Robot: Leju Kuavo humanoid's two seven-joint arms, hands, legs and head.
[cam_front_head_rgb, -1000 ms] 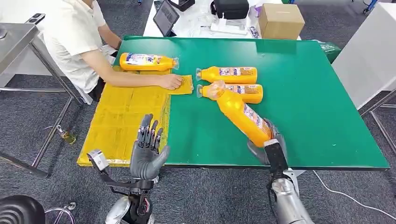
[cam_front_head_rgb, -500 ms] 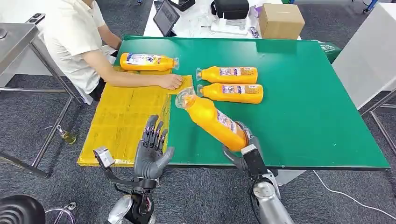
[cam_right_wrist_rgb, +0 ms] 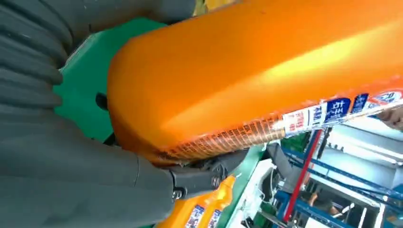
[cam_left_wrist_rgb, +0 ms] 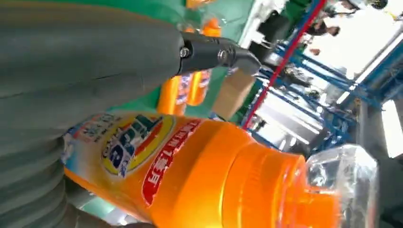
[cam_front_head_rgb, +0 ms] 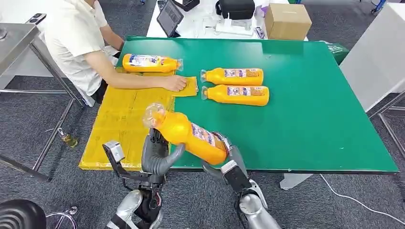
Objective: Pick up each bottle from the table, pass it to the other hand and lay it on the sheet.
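Bottle (cam_front_head_rgb: 188, 135) in transfer was held at its base by the right hand (cam_front_head_rgb: 228, 160), fingers wrapped around the orange body, above the near edge of the green table (cam_front_head_rgb: 305, 119). Its clear cap pointed toward the yellow sheet (cam_front_head_rgb: 124, 119). The left hand (cam_front_head_rgb: 155, 152) stood just under the neck end, thumb against the bottle; its fingers had not closed on the bottle. Two more bottles (cam_front_head_rgb: 232, 76) (cam_front_head_rgb: 236, 95) lay side by side mid-table, well apart from the hands. A fourth bottle (cam_front_head_rgb: 150, 63) lay at the sheet's far end. A person's hand (cam_front_head_rgb: 174, 83) rested on the sheet's far corner.
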